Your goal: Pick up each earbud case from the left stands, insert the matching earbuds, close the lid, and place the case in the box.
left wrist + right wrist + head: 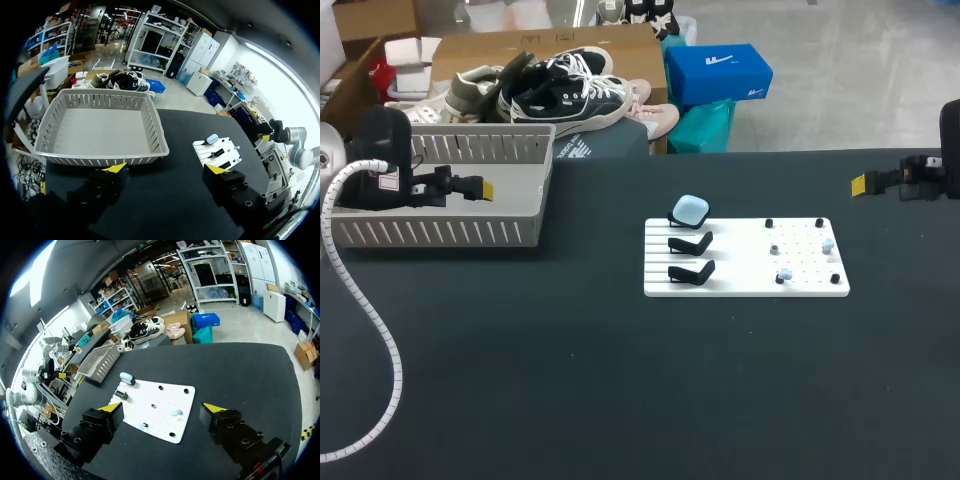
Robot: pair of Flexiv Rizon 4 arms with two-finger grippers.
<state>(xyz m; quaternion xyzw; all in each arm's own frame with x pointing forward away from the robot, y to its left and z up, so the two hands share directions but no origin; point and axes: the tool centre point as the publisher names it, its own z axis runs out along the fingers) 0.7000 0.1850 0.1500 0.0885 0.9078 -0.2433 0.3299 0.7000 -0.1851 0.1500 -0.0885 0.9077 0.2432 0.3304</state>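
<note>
Earbud case (690, 209), pale blue and rounded, sits on the farthest of three black stands on the left side of a white board (745, 288). The board lies in the middle of the black table (570, 400). The nearest stand (692, 271) and the middle stand (690, 244) show as dark hooks. On the board's right half lie two pale blue earbuds (785, 275) and a small grey piece (774, 249), with black pegs (835, 279) around them. At the near left, a white coiled cable (370, 310) trails from my left arm across the tabletop. Farther back on the left stands a grey slatted basket (440, 232).

Bare tabletop lies between each gripper and the board. In the left wrist view, the left gripper (167, 169) has its jaws spread wide and holds nothing. The basket (100, 160) sits just ahead of its fingers. The case (212, 138) is well apart, ahead and off toward the right finger. The right gripper (162, 407) is likewise spread wide and holds nothing. The board (165, 415) lies ahead between its fingers, with the case (127, 377) at the board's far corner, well apart.

In the head view, the left gripper (480, 187) hangs over the basket, pointing toward the table's middle. The right gripper (860, 183) sits at the far right edge, pointing inward.
</note>
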